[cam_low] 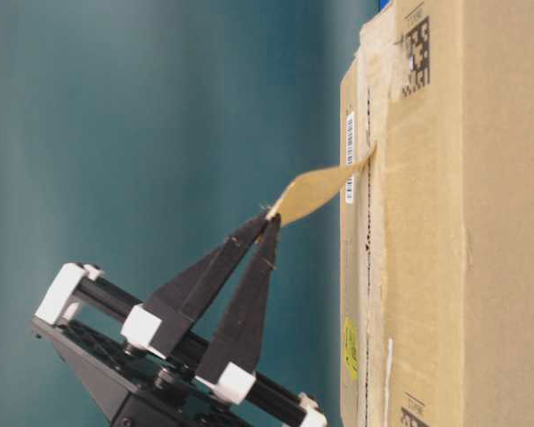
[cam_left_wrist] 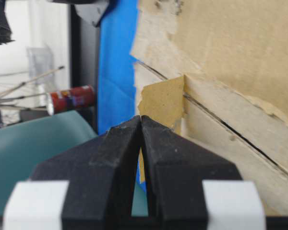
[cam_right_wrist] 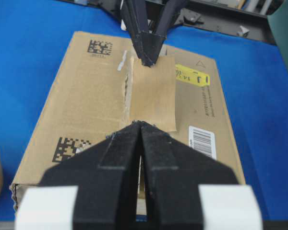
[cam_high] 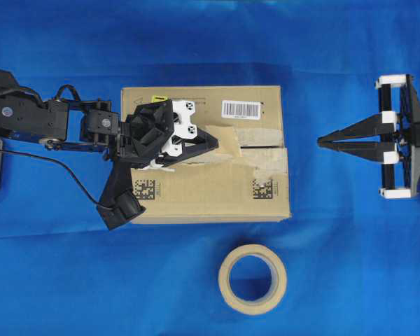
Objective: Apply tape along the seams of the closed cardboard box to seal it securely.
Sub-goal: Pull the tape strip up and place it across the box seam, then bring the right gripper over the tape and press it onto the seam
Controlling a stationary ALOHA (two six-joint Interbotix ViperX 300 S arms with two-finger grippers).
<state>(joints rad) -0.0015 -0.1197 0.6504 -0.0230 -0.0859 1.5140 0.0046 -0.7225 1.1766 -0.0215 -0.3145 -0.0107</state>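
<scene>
Left gripper (cam_high: 213, 142) jaws pinch the tape (cam_high: 229, 140) over the cardboard box (cam_high: 210, 192) seam (cam_high: 262, 148); right gripper (cam_high: 320, 141) jaws clenched, empty.

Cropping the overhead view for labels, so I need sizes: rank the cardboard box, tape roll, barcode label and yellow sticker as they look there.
1. cardboard box
2. tape roll
3. barcode label
4. yellow sticker, smallest and partly hidden by the arm

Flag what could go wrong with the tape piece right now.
1. The left pincer pinches only one edge of the small tan tape piece; the far end touches the brown cardboard box, the middle arches free, so it may crease or stick crooked.
2. It may land beside the dark flap seam, not over it.
3. The shut right pincer hangs beyond the box, so nothing steadies it.
</scene>
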